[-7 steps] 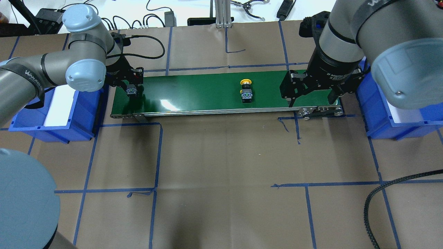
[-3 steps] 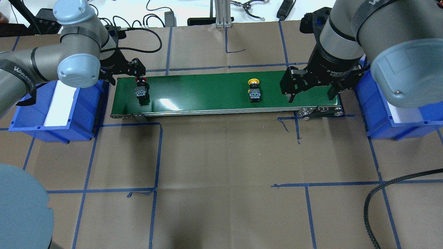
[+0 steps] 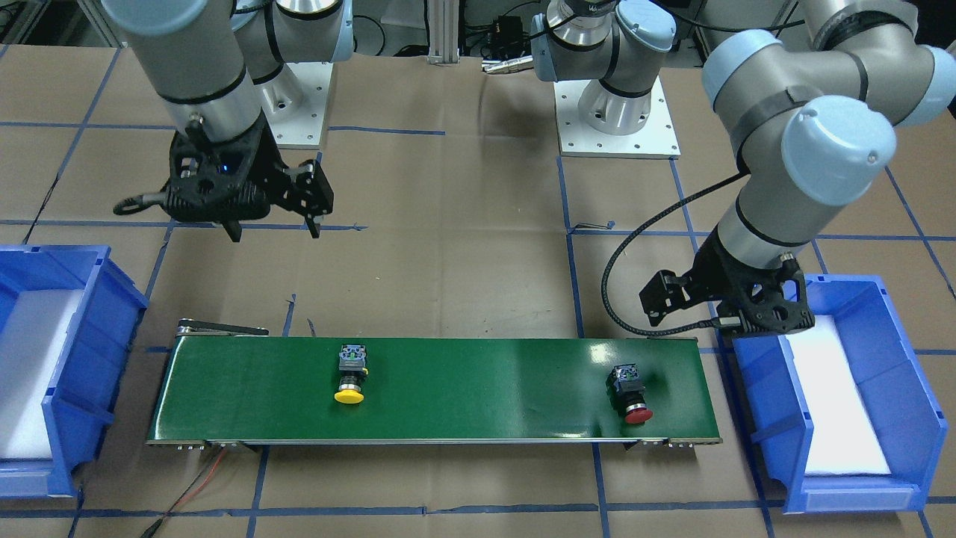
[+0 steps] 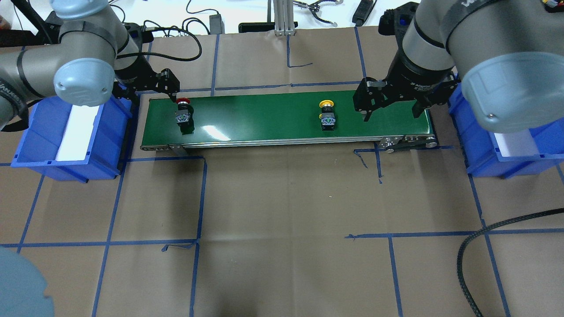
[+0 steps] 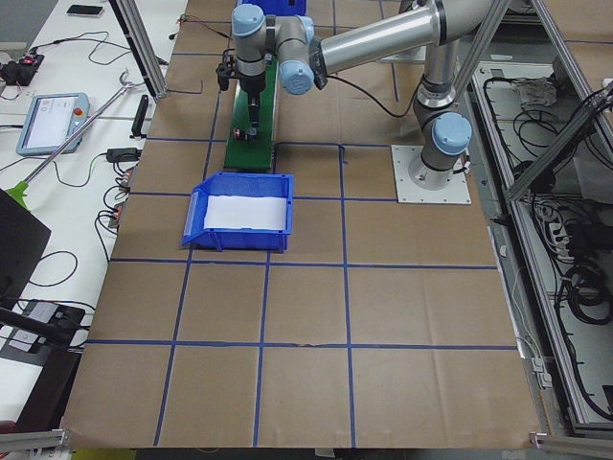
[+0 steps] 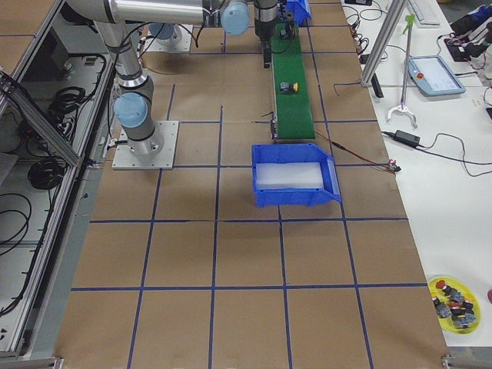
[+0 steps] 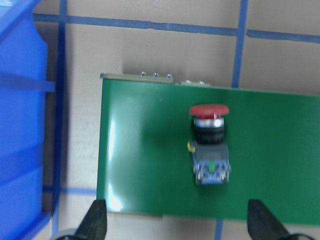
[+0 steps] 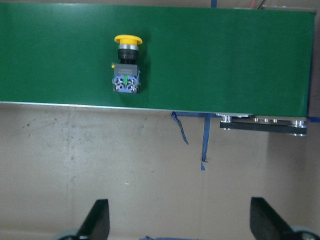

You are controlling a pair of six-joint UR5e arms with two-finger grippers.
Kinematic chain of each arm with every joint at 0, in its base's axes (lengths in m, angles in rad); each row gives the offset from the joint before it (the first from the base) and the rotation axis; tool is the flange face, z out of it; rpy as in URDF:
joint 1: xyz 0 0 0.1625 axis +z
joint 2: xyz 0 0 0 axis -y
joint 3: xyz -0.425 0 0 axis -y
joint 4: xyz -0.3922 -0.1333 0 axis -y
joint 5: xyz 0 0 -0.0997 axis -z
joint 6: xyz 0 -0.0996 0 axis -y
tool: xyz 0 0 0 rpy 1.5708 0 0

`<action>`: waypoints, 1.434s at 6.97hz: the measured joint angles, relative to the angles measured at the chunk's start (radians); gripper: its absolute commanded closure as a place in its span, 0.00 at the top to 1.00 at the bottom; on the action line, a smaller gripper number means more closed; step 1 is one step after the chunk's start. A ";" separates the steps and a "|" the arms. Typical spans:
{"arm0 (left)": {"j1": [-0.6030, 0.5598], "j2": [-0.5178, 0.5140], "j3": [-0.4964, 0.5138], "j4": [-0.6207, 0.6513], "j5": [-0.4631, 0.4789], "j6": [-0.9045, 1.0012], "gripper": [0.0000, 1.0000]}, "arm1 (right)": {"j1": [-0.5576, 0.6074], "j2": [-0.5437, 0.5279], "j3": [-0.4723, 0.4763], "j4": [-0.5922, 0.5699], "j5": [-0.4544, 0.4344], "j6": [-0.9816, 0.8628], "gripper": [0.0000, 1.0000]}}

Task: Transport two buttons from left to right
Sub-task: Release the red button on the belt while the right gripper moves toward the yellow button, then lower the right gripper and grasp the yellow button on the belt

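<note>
1. Two buttons lie on their sides on the green conveyor belt (image 4: pixel 264 116). The red button (image 4: pixel 183 113) is near its left end and the yellow button (image 4: pixel 326 116) right of centre, well apart.
2. The left gripper (image 7: pixel 177 220) hangs by the belt's left end, jaws wide and empty; loading looks done.
3. The right gripper (image 4: pixel 391 112), also spread and empty, hovers over the belt's right end, near the yellow button.
4. Pick-up is the step in hand: the right gripper must straddle the yellow button, close on it, and carry it to the right blue bin (image 4: pixel 480 149).
</note>
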 measured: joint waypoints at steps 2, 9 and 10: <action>-0.012 0.125 0.001 -0.161 -0.003 -0.001 1.00 | 0.000 0.128 -0.002 -0.224 -0.002 -0.002 1.00; -0.041 0.181 0.018 -0.260 -0.003 -0.005 1.00 | -0.082 0.309 0.000 -0.287 0.094 0.005 1.00; -0.041 0.180 0.018 -0.258 -0.003 -0.005 1.00 | -0.080 0.323 0.001 -0.287 0.090 0.004 1.00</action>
